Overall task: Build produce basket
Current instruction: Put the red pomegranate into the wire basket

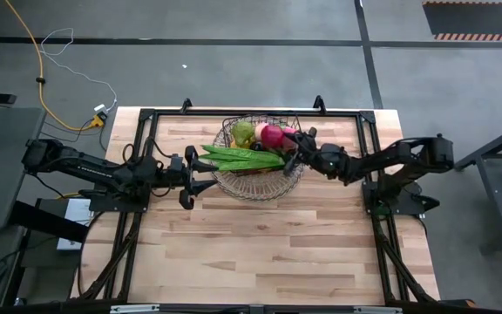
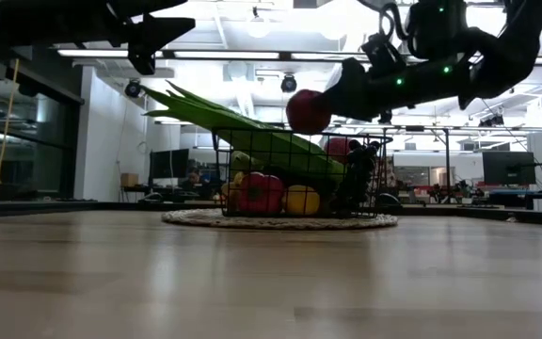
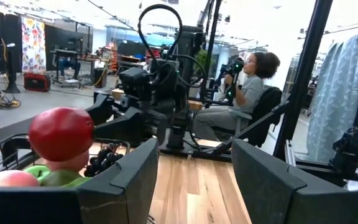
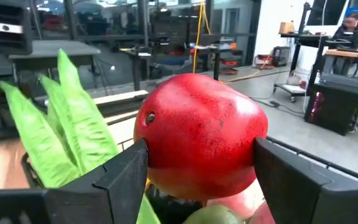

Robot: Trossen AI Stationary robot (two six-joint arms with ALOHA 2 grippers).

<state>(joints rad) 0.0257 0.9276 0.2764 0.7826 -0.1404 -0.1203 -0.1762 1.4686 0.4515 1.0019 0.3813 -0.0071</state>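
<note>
Red apple (image 4: 199, 140), long green pods (image 1: 244, 158), yellow-green pear (image 1: 243, 133), dark wire basket (image 1: 293, 177), pale wood-grain table (image 1: 260, 244)

The worktop (image 1: 260, 244) is pale planked wood with a smooth, faintly shiny finish. The basket (image 2: 370, 179) is thin dark wire mesh. The red apple (image 4: 201, 134) looks glossy and smooth; the green pods (image 4: 73, 130) matt, plastic-like.

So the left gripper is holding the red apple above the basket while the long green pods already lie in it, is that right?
Not quite: the right gripper holds the red apple, as the right wrist view shows. The left gripper is open and empty beside the basket in the high view. The apple is above the basket, and the long green pods lie in it.
</note>
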